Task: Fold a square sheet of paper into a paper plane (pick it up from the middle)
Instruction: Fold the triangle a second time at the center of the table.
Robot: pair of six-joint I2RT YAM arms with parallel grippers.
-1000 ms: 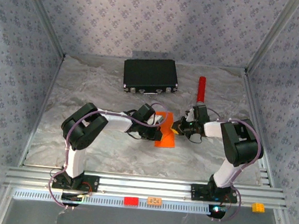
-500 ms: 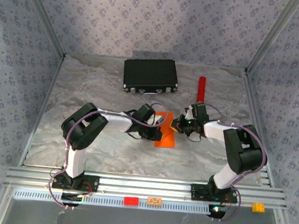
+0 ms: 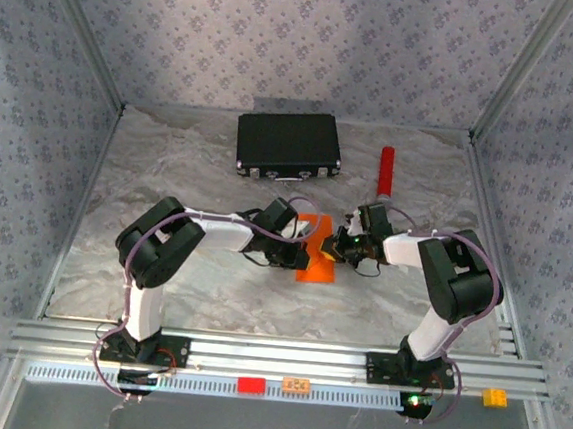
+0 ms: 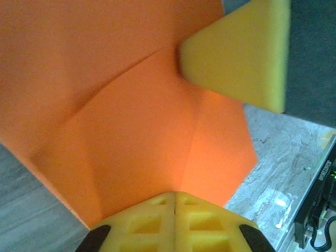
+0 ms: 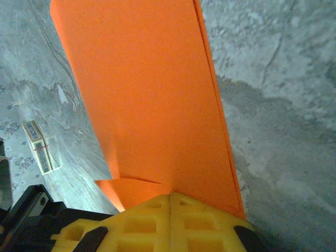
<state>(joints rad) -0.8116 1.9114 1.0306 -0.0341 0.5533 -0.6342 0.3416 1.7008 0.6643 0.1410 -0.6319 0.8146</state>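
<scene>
Since my left claw (image 4: 174,211) and right claw (image 5: 170,207) are both clenched on the paper (image 3: 318,265) near the black case (image 3: 289,144), I'd guess an uneven tug tears it.

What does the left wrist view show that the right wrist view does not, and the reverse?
Left wrist view: creases fanning across the orange paper, and a yellow foam wedge at its upper right. Right wrist view: the paper as a flat folded strip with a doubled right edge, and a small pale block on the table. Both: the paper pinched at the frame's bottom, by the shut left fingers and right fingers respectively.
</scene>
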